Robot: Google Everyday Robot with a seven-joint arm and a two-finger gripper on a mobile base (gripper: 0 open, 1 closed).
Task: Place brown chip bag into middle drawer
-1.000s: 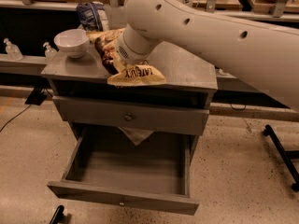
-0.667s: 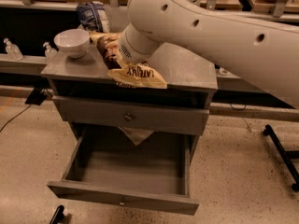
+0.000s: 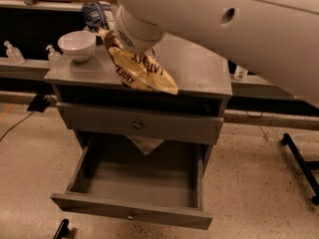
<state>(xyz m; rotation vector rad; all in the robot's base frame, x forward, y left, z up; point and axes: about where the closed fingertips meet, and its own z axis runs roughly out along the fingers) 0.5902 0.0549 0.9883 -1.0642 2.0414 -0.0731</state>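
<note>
The brown chip bag (image 3: 142, 69) hangs tilted from my gripper (image 3: 111, 38) over the grey cabinet top (image 3: 199, 66). Its cream lower half with dark lettering points down-right toward the cabinet's front edge. The gripper sits at the bag's upper left end, mostly hidden behind my thick white wrist (image 3: 135, 26), and it is shut on the bag. The open drawer (image 3: 130, 209) is the lowest one. It is pulled out wide open below, its inside is bare, and a small pale knob is on its front.
A white bowl (image 3: 77, 44) and a blue-and-white bag (image 3: 95, 11) stand on the cabinet's left rear. A shut drawer front with a brass knob (image 3: 135, 125) lies above the open drawer, and something pale (image 3: 144, 143) hangs under it. Bottles (image 3: 12, 51) are on the left and a black stand leg (image 3: 299, 156) on the right.
The bag has come up off the cabinet top and hangs more steeply. My arm has risen and swung closer to the camera, filling the upper right.
</note>
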